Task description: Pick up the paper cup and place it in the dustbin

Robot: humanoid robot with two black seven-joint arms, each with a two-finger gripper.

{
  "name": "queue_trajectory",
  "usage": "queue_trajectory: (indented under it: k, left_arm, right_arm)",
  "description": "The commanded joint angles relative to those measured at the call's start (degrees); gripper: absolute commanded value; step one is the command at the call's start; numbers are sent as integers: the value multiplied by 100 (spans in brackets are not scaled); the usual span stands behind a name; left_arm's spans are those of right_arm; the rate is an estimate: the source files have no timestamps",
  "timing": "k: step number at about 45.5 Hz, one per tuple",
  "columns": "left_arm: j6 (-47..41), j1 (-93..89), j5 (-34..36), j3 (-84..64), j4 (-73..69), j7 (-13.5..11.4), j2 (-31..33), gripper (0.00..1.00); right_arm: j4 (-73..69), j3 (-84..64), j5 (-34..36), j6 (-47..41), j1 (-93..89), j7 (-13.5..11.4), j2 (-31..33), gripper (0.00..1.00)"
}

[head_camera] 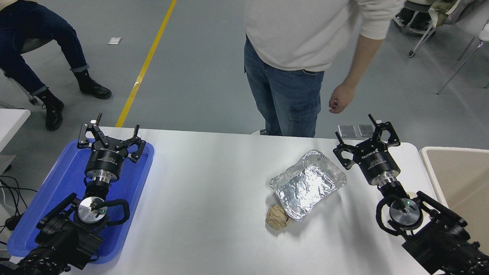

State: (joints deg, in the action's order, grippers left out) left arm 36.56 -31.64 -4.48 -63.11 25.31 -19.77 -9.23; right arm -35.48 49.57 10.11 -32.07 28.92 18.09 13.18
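Paper cup is nowhere in view as our right gripper (365, 135) hovers wide open and empty beside the foil tray (308, 183); we judge it best to wait, dustbin (458, 179) close by.

The middle of the white table (206, 183) is left bare – a broad strip between the blue tray (49, 198) at the left edge and the foil tray (308, 184) right of centre. Passage low over the blue tray is blocked by the left gripper (112, 133), held above it with fingers spread. A crumpled paper ball (277, 217) is found touching the foil tray's near corner. Between the foil tray and the right gripper (366, 139) – fingers also spread – a narrow bare lane is seen. The dustbin (431, 164) stands just off the right edge. The far side is clear of a person's hand (341, 98).
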Motion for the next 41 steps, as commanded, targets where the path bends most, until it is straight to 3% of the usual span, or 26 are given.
queue_trajectory:
  k: [1, 27, 41]
  left_arm:
    - [0, 0, 9, 0, 0, -10, 0, 100]
    - [0, 0, 9, 9, 0, -1, -18, 100]
    - [0, 0, 9, 0, 0, -1, -18, 100]
  right_arm:
    - [-3, 0, 0, 8, 0, 1, 0, 100]
    - [-47, -70, -114, 34, 97, -7, 9, 100]
    - [-1206, -114, -1335, 70, 281, -69, 852, 100]
